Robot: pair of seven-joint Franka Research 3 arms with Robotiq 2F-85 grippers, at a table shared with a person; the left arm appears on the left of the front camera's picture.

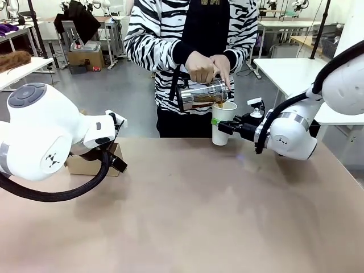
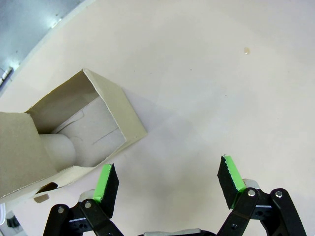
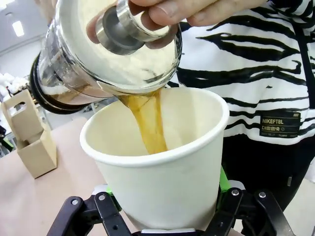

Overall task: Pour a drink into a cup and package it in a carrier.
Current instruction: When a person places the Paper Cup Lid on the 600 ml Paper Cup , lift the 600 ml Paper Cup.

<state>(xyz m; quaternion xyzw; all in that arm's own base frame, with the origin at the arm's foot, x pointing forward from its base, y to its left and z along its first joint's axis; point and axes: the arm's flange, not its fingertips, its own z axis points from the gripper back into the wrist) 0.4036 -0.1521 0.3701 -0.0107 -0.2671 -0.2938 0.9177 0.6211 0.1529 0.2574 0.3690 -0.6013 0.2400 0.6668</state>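
Pouring is going on at the far side of the table. A person in a black and white striped top stands there and holds a clear glass pitcher with both hands. The pitcher is tipped over, with its mouth just above the cup. The brown drink runs down in a thin stream from the pitcher into the cup. Some of the drink is in the pitcher too.

The cup is white and stands upright. It is at the far edge of the table, a bit right of the middle. The right gripper comes in from the right and is clamped on the cup, with one finger on each side. In the right wrist view its black fingers hug the low part of the cup. I cannot tell if the cup touches the table.

The left gripper is on the left side, well apart from the cup. Its two fingers with green pads are spread wide apart, and nothing is between them. It hangs over the bare table top.

The brown cardboard carrier sits on the table on the left side, just beside the left gripper. Its open top faces up. In the front view the left arm hides most of it.
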